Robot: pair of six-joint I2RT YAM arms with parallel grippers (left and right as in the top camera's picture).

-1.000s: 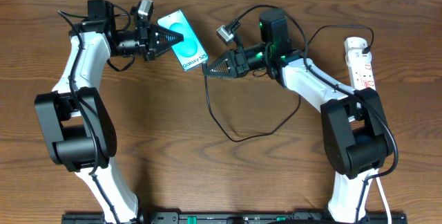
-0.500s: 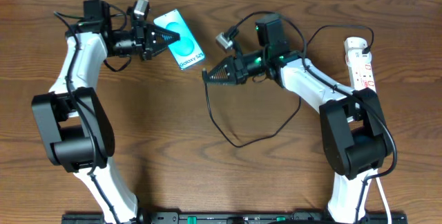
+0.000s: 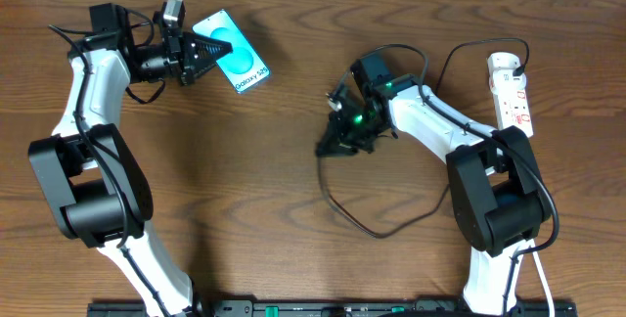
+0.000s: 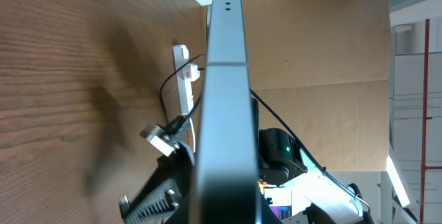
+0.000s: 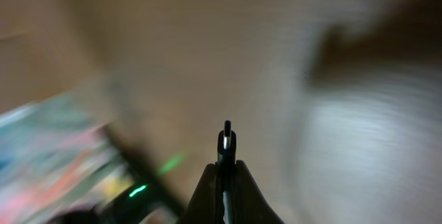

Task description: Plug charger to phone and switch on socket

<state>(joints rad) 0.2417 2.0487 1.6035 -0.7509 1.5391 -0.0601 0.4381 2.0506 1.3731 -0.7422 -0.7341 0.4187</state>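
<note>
There are two arms on the wooden bench [image 3: 245, 209], and one of each task thing: one phone, one charger, one socket.

The left claw [image 3: 208, 54] is at the far left part of the bench. It is closed on the phone [image 3: 233, 51] and grips it at its left end, with the light blue screen and the black text facing up toward the overhead camera. In the left wrist view only the thin light blue-grey edge of the phone [image 4: 222, 106] is seen, with two small holes near its top end. The phone is lifted well clear of the bench.

The right claw [image 3: 331, 147] is near the middle of the bench, well apart from the phone, and points down to the wood. The right wrist view is very blurred, but the two fingers [image 5: 207, 193] are pressed together on the connector tip [image 5: 226, 135] of the charger, which stands out between them. From this claw the one black cable of the charger [image 3: 377, 231] makes a wide loop on the bench in front of the right arm.

The socket [image 3: 511, 92] lies at the far right edge, beside the right arm. It is one white strip with red marks, and a black cable reaches its far end. Neither claw touches it.
</note>
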